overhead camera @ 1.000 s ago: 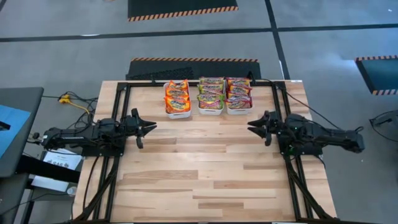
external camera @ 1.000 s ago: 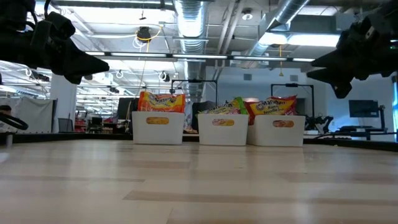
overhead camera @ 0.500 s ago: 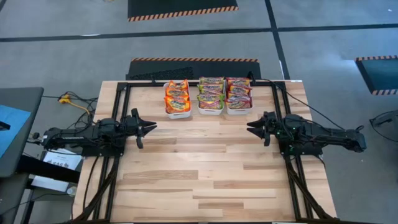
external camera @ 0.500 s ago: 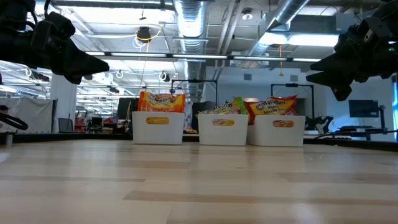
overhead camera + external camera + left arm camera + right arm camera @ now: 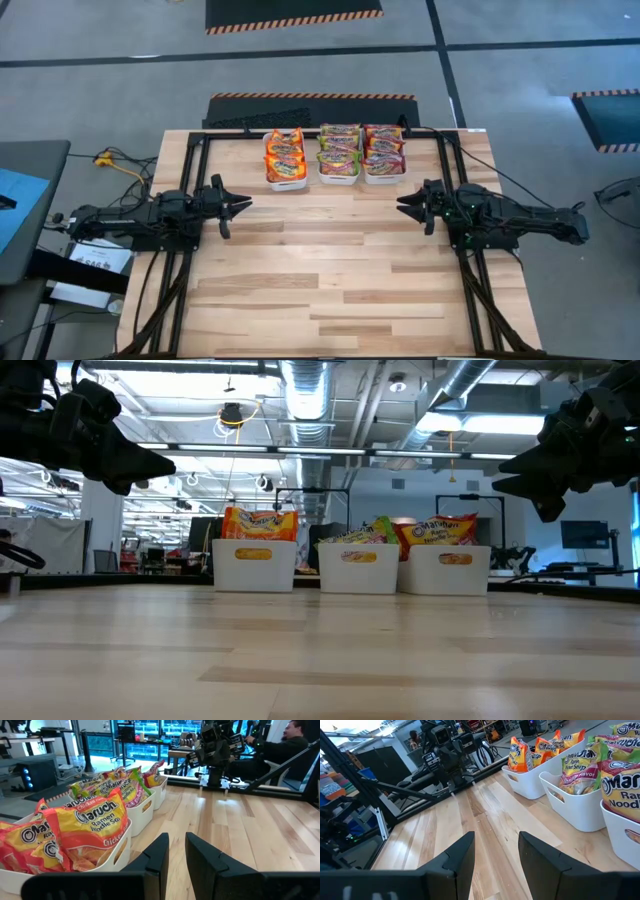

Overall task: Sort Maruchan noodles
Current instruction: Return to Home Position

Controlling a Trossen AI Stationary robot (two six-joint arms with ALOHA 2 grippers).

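Observation:
The Maruchan noodles stand in three white bins at the table's far edge. Orange packets point(image 5: 285, 152) fill the left bin point(image 5: 286, 185), green and pink ones point(image 5: 340, 150) the middle bin point(image 5: 340, 181), red-pink ones point(image 5: 384, 150) the right bin point(image 5: 385, 181). My left gripper point(image 5: 246, 205) hovers level over the table's left side, pointing right. Its fingers point(image 5: 176, 840) are a narrow gap apart with nothing between them. My right gripper point(image 5: 401, 206) hovers over the right side, pointing left, open wider point(image 5: 496, 840) and empty. Both are well above the wood and nearer than the bins.
Bare wooden tabletop point(image 5: 320, 270) lies between the two arms and toward the near edge. Black frame rails point(image 5: 195, 160) run along the table's left, right and far sides. A person point(image 5: 295, 735) sits beyond the table behind the right arm.

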